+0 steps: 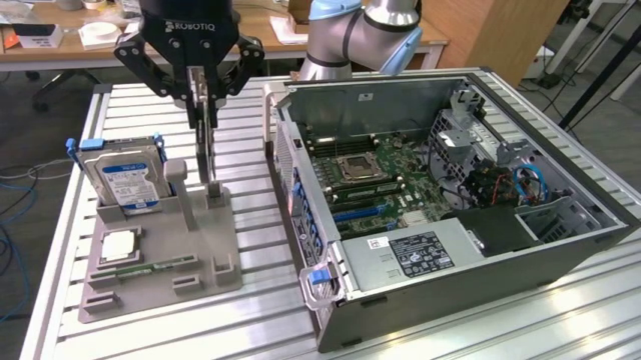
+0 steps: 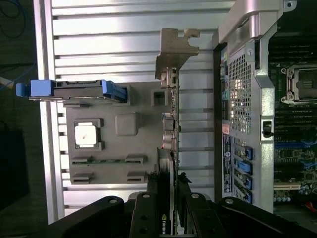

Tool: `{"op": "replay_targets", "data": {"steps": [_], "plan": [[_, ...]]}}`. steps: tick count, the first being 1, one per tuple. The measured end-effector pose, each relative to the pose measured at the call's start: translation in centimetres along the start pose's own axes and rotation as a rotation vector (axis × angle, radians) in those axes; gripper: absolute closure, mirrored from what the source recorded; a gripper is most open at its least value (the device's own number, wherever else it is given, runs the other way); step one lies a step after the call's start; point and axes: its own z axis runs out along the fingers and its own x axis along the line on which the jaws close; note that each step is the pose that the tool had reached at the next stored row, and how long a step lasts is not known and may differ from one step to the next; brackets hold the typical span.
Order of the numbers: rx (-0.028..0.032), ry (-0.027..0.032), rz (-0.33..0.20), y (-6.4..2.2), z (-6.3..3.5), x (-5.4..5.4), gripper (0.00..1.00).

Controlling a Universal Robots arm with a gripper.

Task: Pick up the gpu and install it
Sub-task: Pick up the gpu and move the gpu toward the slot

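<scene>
While the tool (image 1: 203, 96) hangs over the grey holder tray (image 1: 191, 255) on the exterior view's left, its fingers (image 2: 142, 210) are clamped on the gpu (image 1: 207, 142). One finger presses each flat face, and the gap between them is no wider than the card is thick.

- gpu: upright and on edge, with its long axis level, running front to back. The tool holds it in the air above the tray, with the bracket end towards the back.
- Wrist view: the card (image 2: 170, 124) shows edge-on between the tool's (image 2: 168, 178) fingers. Its silver bracket (image 2: 174, 47) is at the end away from the tool. The card lies between the tray and the computer case.
- Tray, other contents: a hard drive (image 1: 125, 176) with a blue-white label stands upright in a blue caddy at the far left. A square processor chip (image 1: 118, 246) lies flat nearer the camera. A narrow green memory stick (image 1: 155, 266) lies just beside the chip.
- Computer case (image 1: 470, 247): on the exterior view's right, just beside the tray. Its side panel is off and the motherboard (image 1: 380, 180) faces up.
- Tray and case both rest on the slatted aluminium table (image 1: 251, 330).
</scene>
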Motion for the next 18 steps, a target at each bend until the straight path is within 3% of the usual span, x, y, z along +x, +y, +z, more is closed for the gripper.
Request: {"op": "replay_targets", "data": {"steps": [18], "plan": [[-0.0001, -0.0001, 0.0, 0.26, -0.02, -0.77, 0.74]]}}
